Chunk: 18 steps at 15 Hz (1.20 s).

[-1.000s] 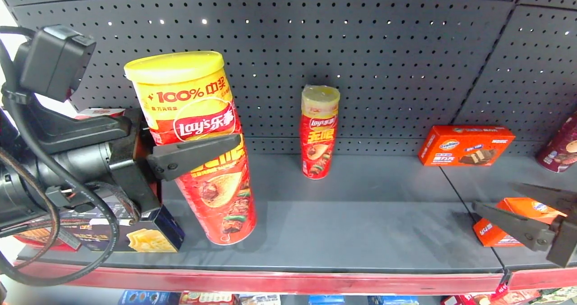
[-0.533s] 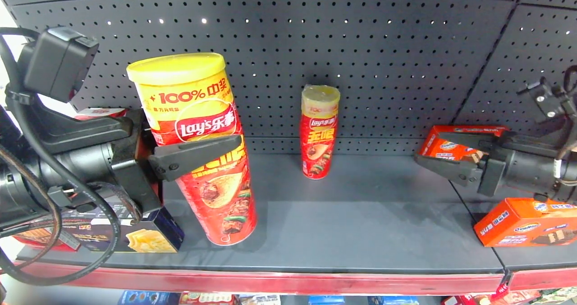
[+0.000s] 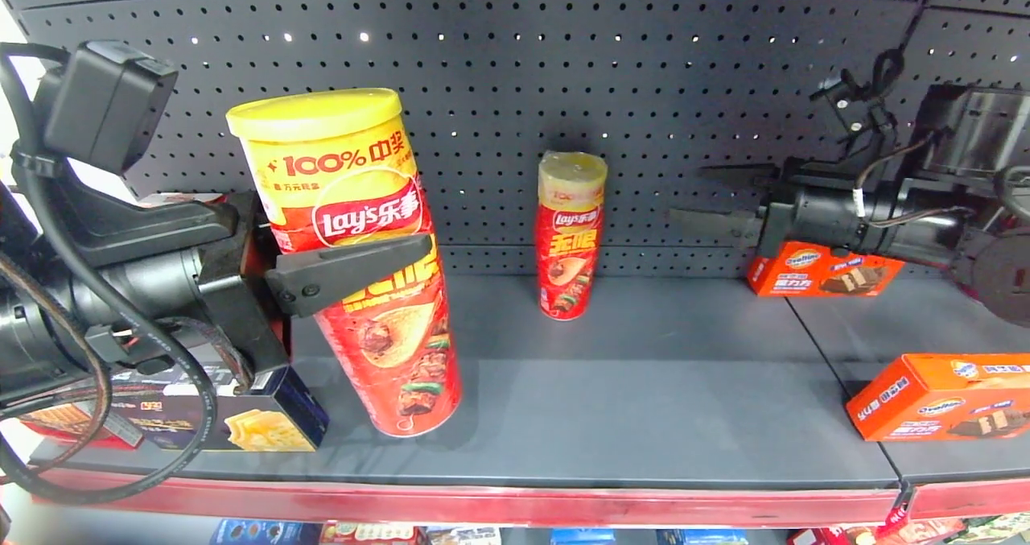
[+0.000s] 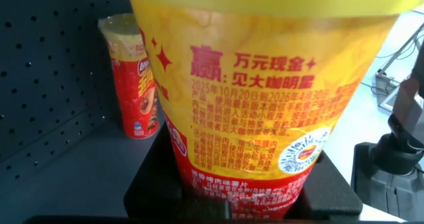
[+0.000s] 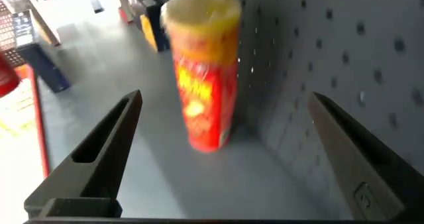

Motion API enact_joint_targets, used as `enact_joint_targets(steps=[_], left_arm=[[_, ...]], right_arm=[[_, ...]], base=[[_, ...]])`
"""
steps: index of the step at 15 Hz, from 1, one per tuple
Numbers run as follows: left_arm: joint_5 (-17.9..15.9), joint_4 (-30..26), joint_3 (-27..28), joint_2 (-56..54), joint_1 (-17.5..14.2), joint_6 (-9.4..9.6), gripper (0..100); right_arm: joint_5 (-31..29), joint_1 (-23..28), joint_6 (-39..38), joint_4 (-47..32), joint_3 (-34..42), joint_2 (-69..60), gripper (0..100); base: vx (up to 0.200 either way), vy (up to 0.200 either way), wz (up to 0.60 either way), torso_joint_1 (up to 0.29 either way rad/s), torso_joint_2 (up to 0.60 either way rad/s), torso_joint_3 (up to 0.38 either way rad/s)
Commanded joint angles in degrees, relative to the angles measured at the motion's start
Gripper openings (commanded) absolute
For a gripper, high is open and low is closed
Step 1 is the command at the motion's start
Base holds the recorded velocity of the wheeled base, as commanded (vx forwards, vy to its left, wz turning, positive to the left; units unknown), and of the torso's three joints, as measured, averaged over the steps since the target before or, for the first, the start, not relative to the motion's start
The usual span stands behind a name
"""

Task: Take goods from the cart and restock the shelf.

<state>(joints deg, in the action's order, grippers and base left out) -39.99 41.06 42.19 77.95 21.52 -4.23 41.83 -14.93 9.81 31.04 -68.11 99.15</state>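
A big chips can [image 3: 354, 255] with a yellow lid and red lower half leans over the front left of the shelf [image 3: 644, 400]. My left gripper [image 3: 366, 265] is shut on its middle, and the can's base is at or just above the shelf floor. Close up, the same can [image 4: 265, 118] shows its yellow printed side. A smaller matching can [image 3: 570, 235] stands upright against the pegboard; it also appears as the small can [image 4: 132, 85] and the small can [image 5: 202, 78]. My right gripper [image 3: 708, 200] hangs open to the right of it, level with its upper half and pointing at it, fingers [image 5: 99, 158] spread wide.
An orange box [image 3: 821, 267] sits at the back right under my right arm, and another orange box [image 3: 941, 404] lies at the front right. A dark blue box [image 3: 241, 420] stands at the front left. The shelf's red front edge [image 3: 483, 501] runs below. Bare shelf lies between the cans.
My right arm has swung up from the low front right corner, rising and moving left toward the pegboard. The left gripper and its can have stayed in place.
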Motion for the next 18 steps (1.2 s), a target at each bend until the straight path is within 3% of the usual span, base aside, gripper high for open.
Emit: enact_joint_targets(steps=[1,2,7,13,15,18], left_arm=[[-0.01,0.07,0.17,0.19,0.02,0.01,0],[-0.01,0.07,0.00,0.19,0.02,0.01,0],[-0.09,1.31,-0.27,0.36,-0.07,0.01,0],[-0.18,1.22,-0.62,0.28,0.02,-0.08,0],[-0.18,1.22,-0.62,0.19,0.10,-1.31,0],[-0.18,1.22,-0.09,0.28,0.02,-1.66,0]], right_arm=[[1.86,-1.59,0.38,0.08,-3.96,5.00,100],[5.81,-1.85,0.56,0.95,-3.96,5.97,100],[13.55,-2.38,0.91,8.95,-4.23,10.98,100],[14.25,-2.47,1.00,10.18,-6.95,17.31,100],[15.74,-2.47,1.00,10.27,-8.18,19.33,100],[15.65,-3.08,1.00,10.27,-10.55,22.32,100]], base=[[0.000,0.000,0.00,0.000,0.00,0.000],[0.000,0.000,0.00,0.000,0.00,0.000],[0.000,0.000,0.00,0.000,0.00,0.000],[0.000,0.000,0.00,0.000,0.00,0.000],[0.000,0.000,0.00,0.000,0.00,0.000],[0.000,0.000,0.00,0.000,0.00,0.000]])
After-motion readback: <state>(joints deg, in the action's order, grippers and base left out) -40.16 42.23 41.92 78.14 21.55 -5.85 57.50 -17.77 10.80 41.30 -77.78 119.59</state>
